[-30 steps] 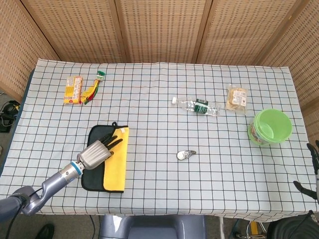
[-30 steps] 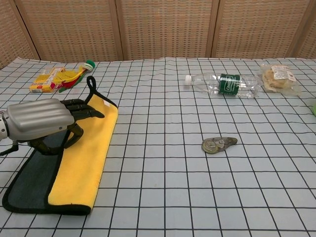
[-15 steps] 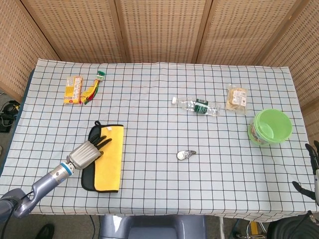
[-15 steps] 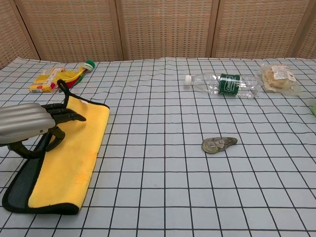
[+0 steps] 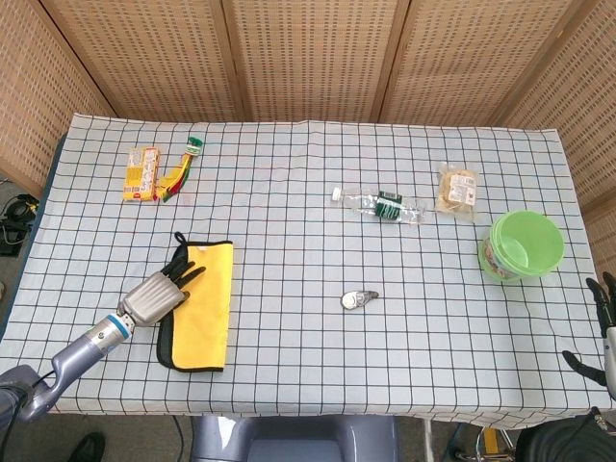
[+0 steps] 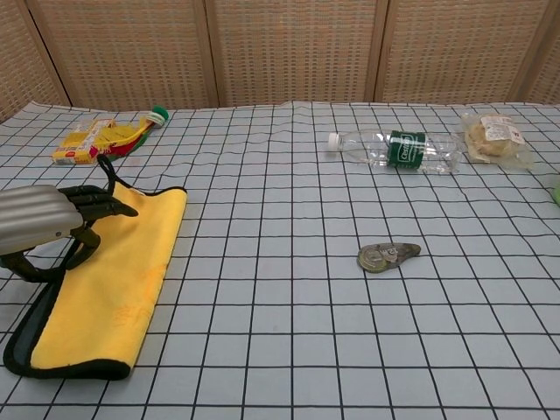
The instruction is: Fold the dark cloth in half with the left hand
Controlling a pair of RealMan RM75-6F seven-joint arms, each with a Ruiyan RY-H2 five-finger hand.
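Note:
The dark cloth (image 5: 204, 310) lies near the table's front left, folded over so that its yellow inner side (image 6: 114, 271) faces up, with a dark rim and a loop at its far corner. My left hand (image 5: 154, 296) is at the cloth's left edge. Its fingers (image 6: 98, 203) lie over the far left corner and the thumb curls beneath, gripping the turned-over layer. In the head view my right hand (image 5: 602, 332) shows only at the lower right edge, off the table, fingers apart and holding nothing.
A yellow snack pack (image 5: 141, 173) and a green-capped tube (image 5: 185, 166) lie at the far left. A plastic bottle (image 5: 380, 204), a bagged pastry (image 5: 457, 188) and a green bowl (image 5: 525, 245) are to the right. A small tape dispenser (image 5: 359, 299) lies mid-table.
My left hand has drawn back to the left, pulling the yellow layer with it. The folded cloth is narrower and less of the dark side shows.

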